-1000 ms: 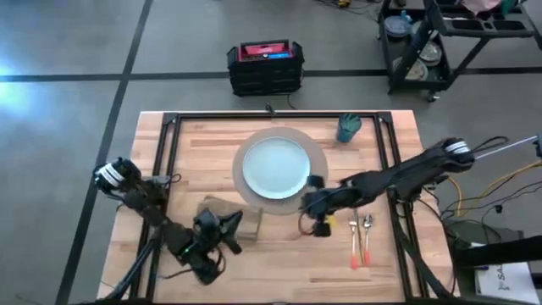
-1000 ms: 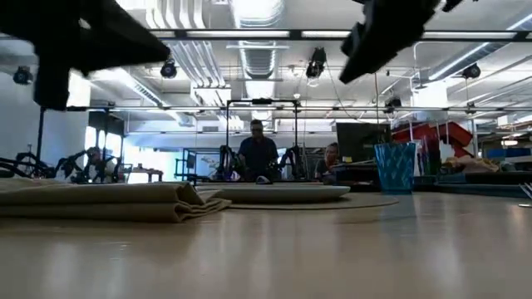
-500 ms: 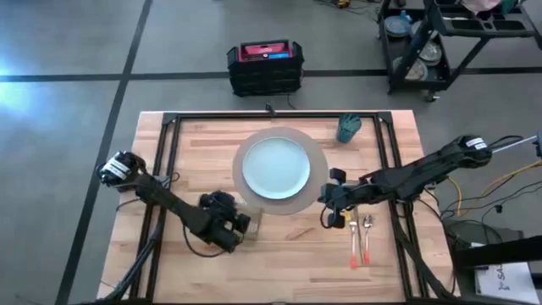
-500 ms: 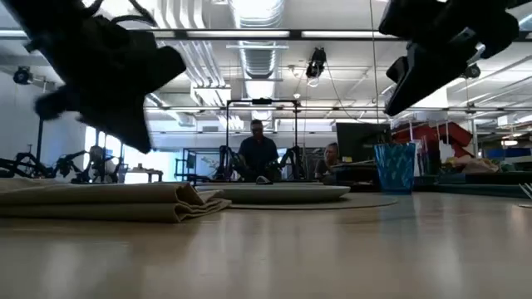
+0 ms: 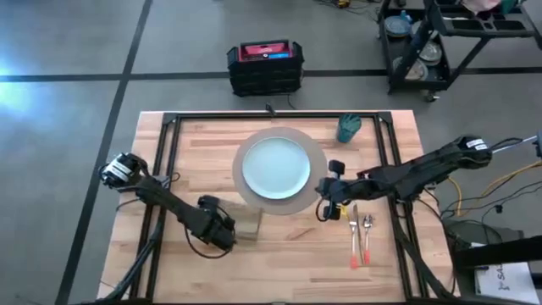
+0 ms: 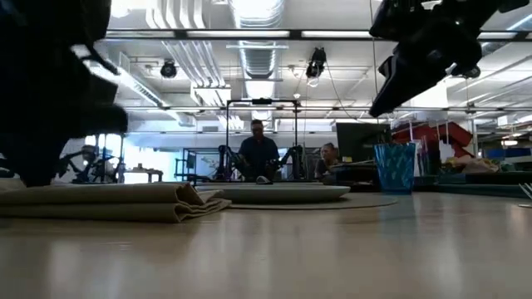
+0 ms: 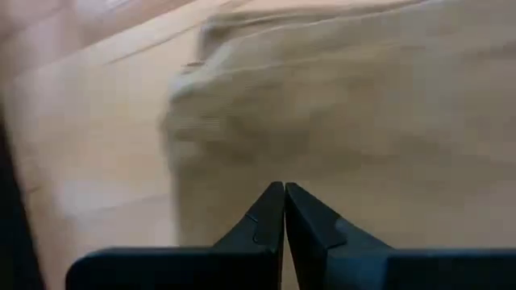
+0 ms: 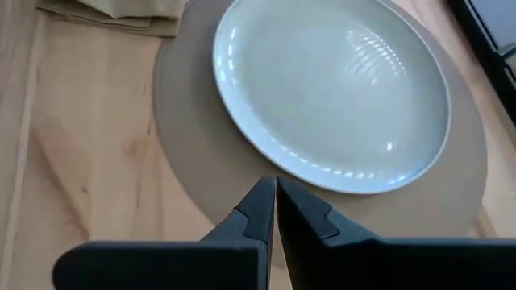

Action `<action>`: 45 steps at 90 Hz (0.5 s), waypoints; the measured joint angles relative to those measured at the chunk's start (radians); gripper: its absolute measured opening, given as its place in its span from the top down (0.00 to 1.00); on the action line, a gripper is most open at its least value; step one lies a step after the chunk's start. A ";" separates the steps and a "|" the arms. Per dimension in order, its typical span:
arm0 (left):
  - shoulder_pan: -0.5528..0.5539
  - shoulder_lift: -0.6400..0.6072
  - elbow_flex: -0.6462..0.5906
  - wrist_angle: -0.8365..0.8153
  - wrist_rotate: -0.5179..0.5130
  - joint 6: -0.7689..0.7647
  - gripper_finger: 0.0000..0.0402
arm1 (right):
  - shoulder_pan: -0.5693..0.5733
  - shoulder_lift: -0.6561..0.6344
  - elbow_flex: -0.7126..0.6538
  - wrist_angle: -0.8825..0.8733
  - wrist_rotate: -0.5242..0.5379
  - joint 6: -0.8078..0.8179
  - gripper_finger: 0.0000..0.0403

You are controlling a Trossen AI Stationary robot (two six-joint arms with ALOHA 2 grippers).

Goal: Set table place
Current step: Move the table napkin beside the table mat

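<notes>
Two closed, empty grippers: the left gripper over the folded napkin beside the mat should open before descending to pinch its edge, while the right gripper hangs near the plate.

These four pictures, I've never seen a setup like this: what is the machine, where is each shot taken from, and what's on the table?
Two dark robot arms work at a wooden table. One camera looks straight down; one sits at tabletop height; one rides on each wrist, looking past that arm's own fingers.

On the table: a pale plate on a round tan mat, a folded brown napkin, a teal cup, and an orange-handled fork and spoon side by side.

The left gripper sits at the napkin, fingers shut, holding nothing. The right gripper hangs beside the mat's edge, near the fork and spoon, also shut and empty.
</notes>
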 joint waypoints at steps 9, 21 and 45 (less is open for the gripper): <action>0.024 -0.006 -0.070 0.033 0.005 0.040 1.00 | 0.000 0.000 0.000 0.001 0.000 0.008 0.99; 0.077 -0.023 -0.154 0.028 -0.069 0.141 1.00 | 0.001 0.000 0.000 0.008 -0.002 0.017 0.99; 0.263 -0.155 -0.214 0.073 -0.625 0.579 1.00 | 0.001 0.000 0.003 0.074 -0.004 0.027 0.99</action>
